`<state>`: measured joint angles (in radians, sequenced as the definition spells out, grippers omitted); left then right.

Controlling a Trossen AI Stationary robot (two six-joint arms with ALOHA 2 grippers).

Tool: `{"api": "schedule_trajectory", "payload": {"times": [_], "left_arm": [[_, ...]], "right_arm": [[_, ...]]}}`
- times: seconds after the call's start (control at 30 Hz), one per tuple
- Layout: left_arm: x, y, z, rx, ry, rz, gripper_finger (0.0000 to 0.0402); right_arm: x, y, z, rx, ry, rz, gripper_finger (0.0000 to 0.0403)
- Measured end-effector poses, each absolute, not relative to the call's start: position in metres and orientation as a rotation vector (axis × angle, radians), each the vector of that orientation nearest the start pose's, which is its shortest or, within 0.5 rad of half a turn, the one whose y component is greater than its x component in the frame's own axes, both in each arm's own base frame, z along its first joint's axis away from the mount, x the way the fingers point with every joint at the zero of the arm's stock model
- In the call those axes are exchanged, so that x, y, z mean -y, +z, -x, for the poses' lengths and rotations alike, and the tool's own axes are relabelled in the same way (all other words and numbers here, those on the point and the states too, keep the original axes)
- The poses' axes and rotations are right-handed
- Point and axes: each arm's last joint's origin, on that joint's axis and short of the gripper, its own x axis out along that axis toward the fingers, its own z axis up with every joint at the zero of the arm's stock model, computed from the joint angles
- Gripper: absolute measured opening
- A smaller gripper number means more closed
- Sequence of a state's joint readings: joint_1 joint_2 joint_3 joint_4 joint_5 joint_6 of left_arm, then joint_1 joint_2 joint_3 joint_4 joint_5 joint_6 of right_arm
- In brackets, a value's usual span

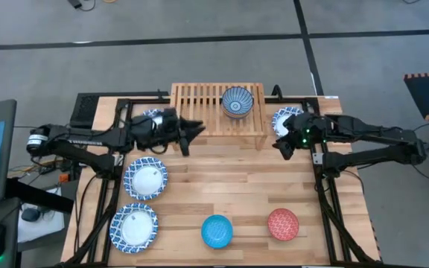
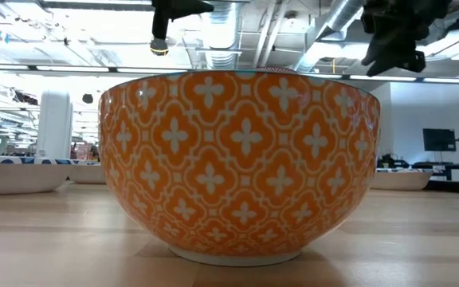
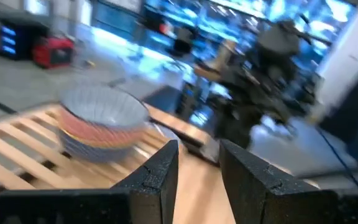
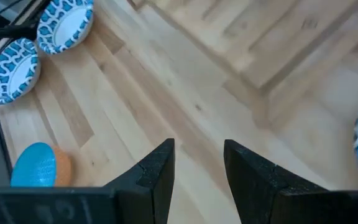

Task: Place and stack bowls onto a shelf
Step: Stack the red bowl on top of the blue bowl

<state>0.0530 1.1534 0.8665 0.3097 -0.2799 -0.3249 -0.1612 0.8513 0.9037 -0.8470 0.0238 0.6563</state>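
Observation:
The light-wood slatted shelf (image 1: 199, 108) stands at the table's far side. A grey-blue patterned bowl (image 1: 237, 101) rests on its right part and also shows in the left wrist view (image 3: 101, 124). My left gripper (image 1: 194, 134) is open and empty by the shelf's front left, above the table (image 3: 197, 149). My right gripper (image 1: 282, 147) is open and empty just right of the shelf, above bare planks (image 4: 199, 146). A bright blue bowl (image 1: 217, 231), orange outside (image 2: 241, 159), and a red bowl (image 1: 283, 224) stand near the front edge.
Two blue-and-white dishes (image 1: 146, 178) (image 1: 133, 227) lie at the table's left. One dish (image 1: 151, 115) lies partly under my left arm. Another dish (image 1: 285, 119) lies beside my right gripper. The black frame rails (image 1: 326, 193) run along the table's sides.

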Motion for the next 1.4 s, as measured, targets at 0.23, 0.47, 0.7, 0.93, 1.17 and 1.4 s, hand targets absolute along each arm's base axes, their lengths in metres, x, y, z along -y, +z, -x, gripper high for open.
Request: {"api": "schedule_trajectory", "payload": {"times": [0.23,0.47,0.7,0.93,1.17,1.4], "left_arm": [[0.003,0.326,-0.246,0.049,0.231,0.287,0.0102],[0.024,0.314,-0.209,0.074,0.175,0.309,0.0102],[0.042,0.281,-0.204,-0.004,0.122,0.380,0.0102],[0.060,0.251,-0.232,-0.126,0.003,0.414,0.0103],[0.076,0.231,-0.242,-0.230,-0.106,0.416,0.0104],[0.080,0.230,-0.243,-0.223,-0.116,0.375,0.0122]], "right_arm": [[0.009,0.291,-0.175,-0.770,-0.467,-0.809,0.0164],[-0.023,0.275,-0.199,-0.837,-0.462,-0.912,0.0164],[-0.060,0.261,-0.207,-0.877,-0.504,-0.978,0.0164],[-0.099,0.234,-0.205,-1.035,-0.612,-1.021,0.0164],[-0.136,0.211,-0.195,-1.292,-0.606,-1.014,0.0164],[-0.154,0.204,-0.180,-1.389,-0.609,-0.954,0.0164]]}}
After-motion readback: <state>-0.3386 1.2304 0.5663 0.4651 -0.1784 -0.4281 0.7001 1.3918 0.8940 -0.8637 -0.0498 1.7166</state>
